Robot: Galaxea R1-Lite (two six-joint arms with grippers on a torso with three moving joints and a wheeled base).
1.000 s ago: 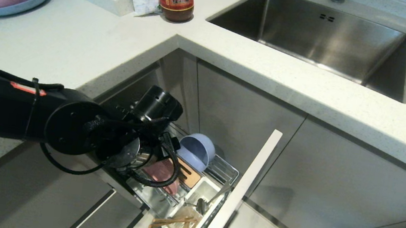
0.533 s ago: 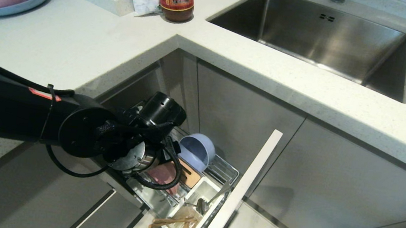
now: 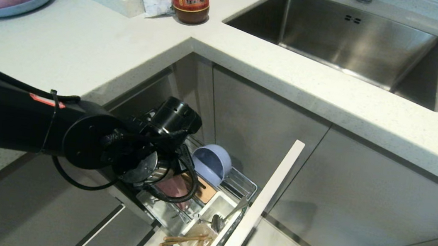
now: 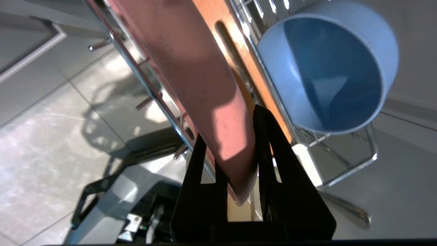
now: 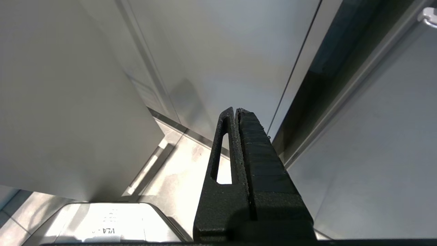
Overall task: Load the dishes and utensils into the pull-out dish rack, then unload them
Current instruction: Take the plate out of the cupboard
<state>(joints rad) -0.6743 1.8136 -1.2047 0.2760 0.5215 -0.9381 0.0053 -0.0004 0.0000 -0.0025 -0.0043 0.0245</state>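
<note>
Left gripper point(image 4: 232, 136) fingers clamp the rim of the pink plate point(image 4: 191, 78), standing on edge in the pull-out dish rack point(image 3: 243, 182) beside the blue-grey bowl point(image 3: 210, 163). Right gripper point(image 5: 236, 111) fingers pressed together, parked near cabinet fronts.

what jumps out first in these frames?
The black left arm reaching down into the pull-out dish rack under the counter corner, its left gripper closed on the rim of the upright pink plate. Right beside it the blue-grey bowl lies on its side. Up top, the steel sink dominates.
</note>
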